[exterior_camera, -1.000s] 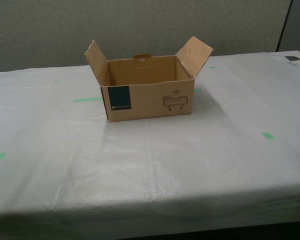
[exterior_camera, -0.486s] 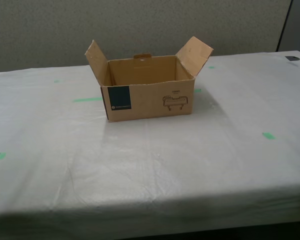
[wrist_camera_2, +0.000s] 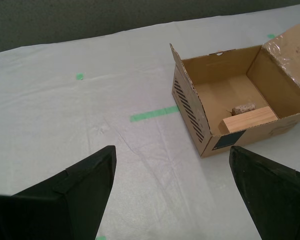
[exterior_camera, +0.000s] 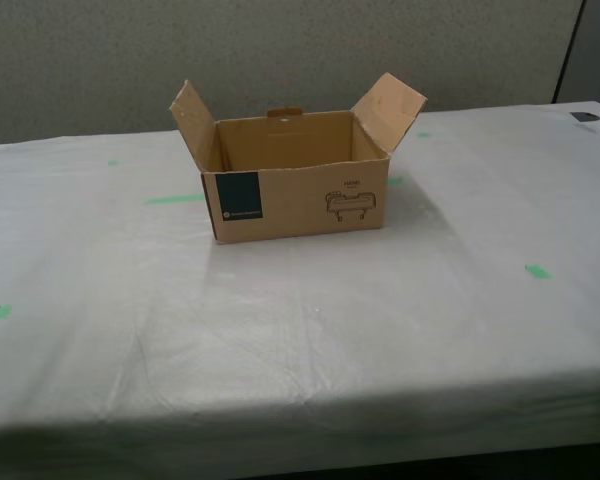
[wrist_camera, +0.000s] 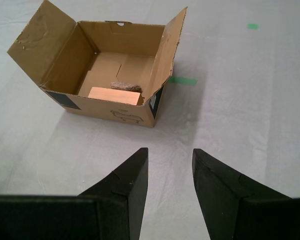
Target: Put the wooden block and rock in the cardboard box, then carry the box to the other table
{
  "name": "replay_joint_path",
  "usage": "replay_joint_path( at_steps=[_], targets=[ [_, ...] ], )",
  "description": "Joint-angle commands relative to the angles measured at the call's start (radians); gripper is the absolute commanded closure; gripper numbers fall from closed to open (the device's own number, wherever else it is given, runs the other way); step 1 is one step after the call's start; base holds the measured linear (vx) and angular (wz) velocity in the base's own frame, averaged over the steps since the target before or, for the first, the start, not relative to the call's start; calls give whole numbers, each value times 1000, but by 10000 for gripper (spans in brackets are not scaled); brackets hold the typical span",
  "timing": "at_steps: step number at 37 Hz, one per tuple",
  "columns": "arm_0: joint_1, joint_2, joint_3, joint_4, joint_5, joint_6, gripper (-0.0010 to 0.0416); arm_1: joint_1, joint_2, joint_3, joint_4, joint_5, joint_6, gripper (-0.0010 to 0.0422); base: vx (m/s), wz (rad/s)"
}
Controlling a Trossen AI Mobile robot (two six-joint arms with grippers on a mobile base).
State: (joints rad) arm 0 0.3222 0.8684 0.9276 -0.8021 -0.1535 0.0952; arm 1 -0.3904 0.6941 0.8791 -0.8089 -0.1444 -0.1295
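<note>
The cardboard box (exterior_camera: 298, 205) stands upright on the other table (exterior_camera: 280, 330), its side flaps raised. Inside it, the wooden block (wrist_camera: 115, 95) lies on the floor of the box (wrist_camera: 60, 55) against the front wall, with the rock (wrist_camera: 126, 86) just behind it. The second wrist view shows the same block (wrist_camera_2: 250, 120) and rock (wrist_camera_2: 244, 107) in the box (wrist_camera_2: 190, 107). My first gripper (wrist_camera: 170, 152) hovers open in front of the box, holding nothing. My second gripper (wrist_camera_2: 172, 149) is wide open, off to one side of the box. Neither arm shows in the exterior view.
Green tape marks dot the wrinkled white sheet, one strip (exterior_camera: 175, 199) beside the box and one (exterior_camera: 538, 271) toward the exterior view's right. A grey partition wall (exterior_camera: 280, 50) runs behind the table. A small dark object (exterior_camera: 584, 117) lies at the far right of the exterior view.
</note>
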Motion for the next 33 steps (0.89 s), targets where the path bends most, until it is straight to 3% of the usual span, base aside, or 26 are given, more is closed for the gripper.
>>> replay_joint_path(
  at_steps=[1, 33],
  targets=[
    [0, 0, 1, 2, 2, 2, 287, 0, 0, 1, 0, 3, -1, 105, 0, 0],
    [0, 0, 1, 16, 2, 2, 286, 0, 0, 1, 0, 3, -1, 105, 0, 0]
  ],
)
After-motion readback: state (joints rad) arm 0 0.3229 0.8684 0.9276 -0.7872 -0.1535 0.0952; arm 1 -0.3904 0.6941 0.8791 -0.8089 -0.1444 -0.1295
